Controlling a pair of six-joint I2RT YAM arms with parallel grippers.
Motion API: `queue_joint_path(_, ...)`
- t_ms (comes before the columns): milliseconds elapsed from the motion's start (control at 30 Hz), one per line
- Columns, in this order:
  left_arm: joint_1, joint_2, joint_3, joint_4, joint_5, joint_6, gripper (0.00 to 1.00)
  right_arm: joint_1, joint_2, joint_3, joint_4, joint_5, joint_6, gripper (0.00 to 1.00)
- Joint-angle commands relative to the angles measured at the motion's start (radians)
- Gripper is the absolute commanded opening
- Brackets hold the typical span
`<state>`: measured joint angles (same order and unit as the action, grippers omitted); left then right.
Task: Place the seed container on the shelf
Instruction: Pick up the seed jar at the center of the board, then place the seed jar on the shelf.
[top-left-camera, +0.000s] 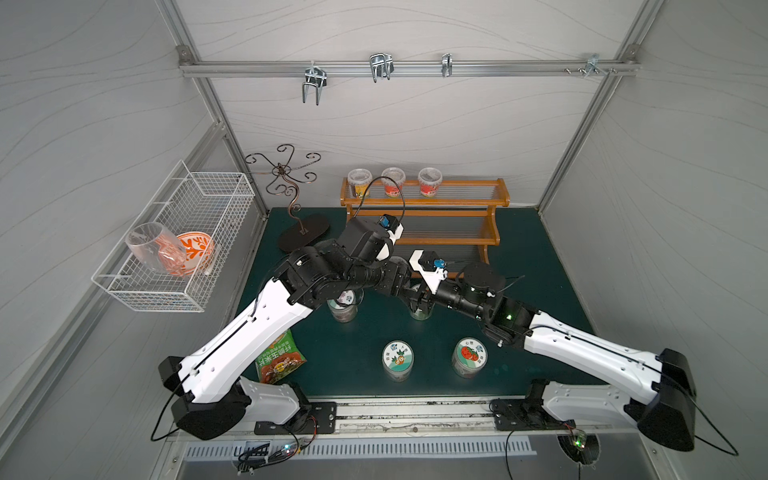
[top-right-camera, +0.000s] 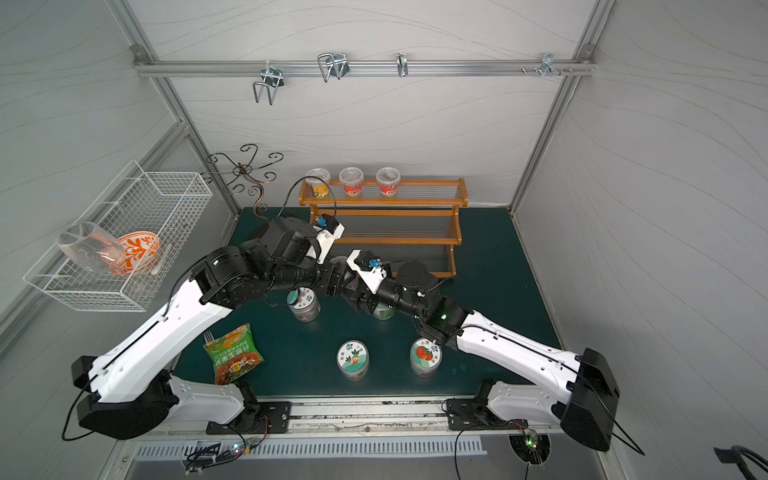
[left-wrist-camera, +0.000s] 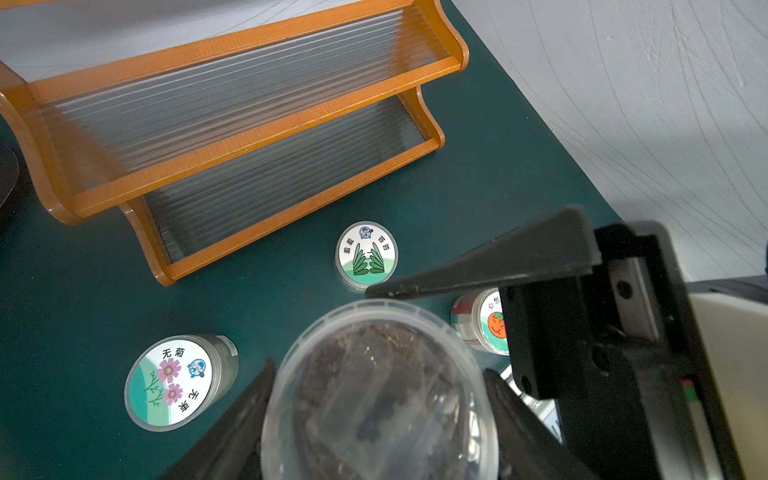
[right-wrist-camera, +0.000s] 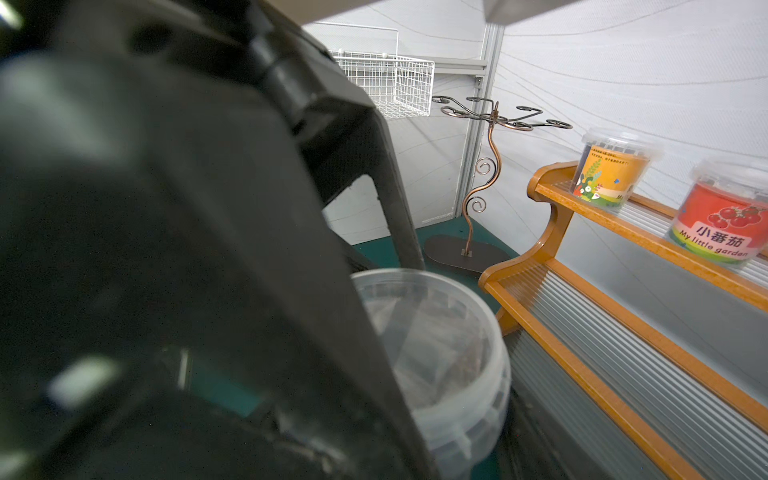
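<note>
The seed container, a clear tub with dark soil under a see-through lid, hangs above the green mat in front of the shelf. My left gripper is shut on it, one dark finger on each side. My right gripper meets it from the opposite side; one of its fingers lies against the tub's far rim, and the tub sits between its jaws. In both top views the two wrists meet mid-table and hide the tub. The shelf has its middle and lower tiers bare.
Three labelled tubs stand on the shelf's top tier. Round-lidded jars stand on the mat: flower, grass, tomato, carrot. A snack bag lies front left. A wire basket and a copper stand are at the left.
</note>
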<state>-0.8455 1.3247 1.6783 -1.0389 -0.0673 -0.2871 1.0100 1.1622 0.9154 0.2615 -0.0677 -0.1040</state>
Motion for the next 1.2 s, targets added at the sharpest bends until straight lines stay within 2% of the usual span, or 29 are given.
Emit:
queue_joint_path(0, 0.003, -0.007, 0.011, 0.038, 0.017, 0.021, 0.6, 0.004, -0.004, 0.019, 0.025, 0.008, -0.005, 0.67)
queue_joint_path(133, 0.002, -0.017, 0.008, 0.053, 0.02, 0.043, 0.8, 0.004, -0.012, 0.011, 0.03, 0.01, -0.008, 0.62)
queue_joint_path(300, 0.003, -0.066, -0.022, 0.129, 0.03, 0.079, 0.99, 0.004, -0.027, -0.011, 0.045, 0.022, -0.011, 0.57)
queue_joint_path(433, 0.003, -0.135, -0.054, 0.219, 0.03, 0.104, 1.0, 0.001, -0.043, -0.036, 0.065, 0.04, -0.011, 0.56)
queue_joint_path(567, 0.002, -0.192, -0.081, 0.256, -0.042, 0.115, 1.0, -0.015, -0.068, -0.057, 0.081, 0.053, -0.004, 0.57)
queue_joint_path(700, 0.003, -0.288, -0.179, 0.354, -0.064, 0.12, 1.0, -0.066, -0.105, -0.078, 0.101, 0.051, 0.029, 0.57)
queue_joint_path(900, 0.002, -0.412, -0.335, 0.482, -0.05, 0.103, 1.0, -0.194, -0.153, -0.086, 0.148, 0.055, 0.053, 0.59)
queue_joint_path(1167, 0.003, -0.458, -0.416, 0.501, -0.056, 0.077, 1.0, -0.446, -0.106, -0.027, 0.231, 0.018, 0.109, 0.6)
